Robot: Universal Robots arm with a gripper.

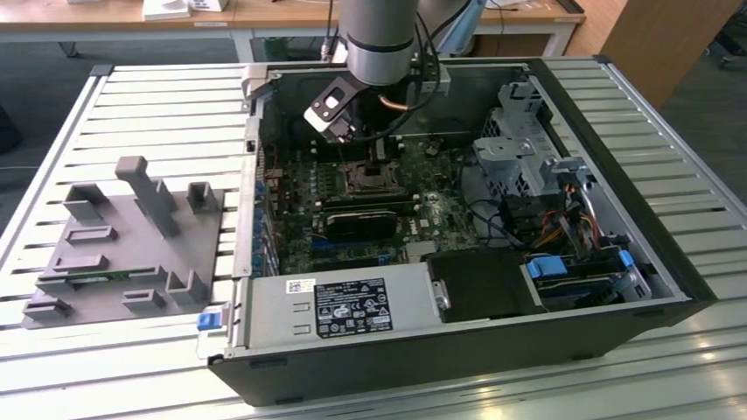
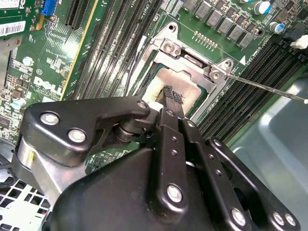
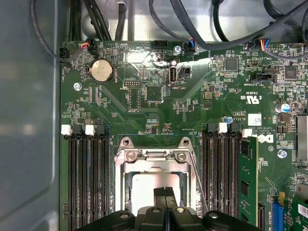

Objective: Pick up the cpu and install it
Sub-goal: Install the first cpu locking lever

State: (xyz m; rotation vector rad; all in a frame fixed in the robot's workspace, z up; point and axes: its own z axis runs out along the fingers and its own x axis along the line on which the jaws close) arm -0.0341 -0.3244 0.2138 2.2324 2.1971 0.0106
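My end effector (image 3: 165, 193) is clenched. In both wrist views its two black fingertips (image 2: 171, 95) are pressed together with nothing between them. They point down at the middle of the cpu (image 3: 143, 191). I cannot tell whether they touch its top or stop just above it.

The cpu lies flat inside the socket frame (image 3: 154, 155), silver face up, with the metal frame around all its edges. A thin lever rod (image 2: 265, 86) runs out from one corner of the frame, and rows of memory slots (image 3: 86, 178) flank the socket on both sides.

In the exterior view my arm (image 1: 380, 39) comes down from 12 o'clock into the open computer case (image 1: 653, 262), and the socket sits near the middle of the motherboard (image 1: 350, 241). The grey power supply (image 1: 338, 306) is at 6 o'clock from the socket. The case lies on a slatted desk (image 1: 152, 105). A grey moulded fixture (image 1: 129, 236) sits on the desk at 9 o'clock from the case, apart from it.
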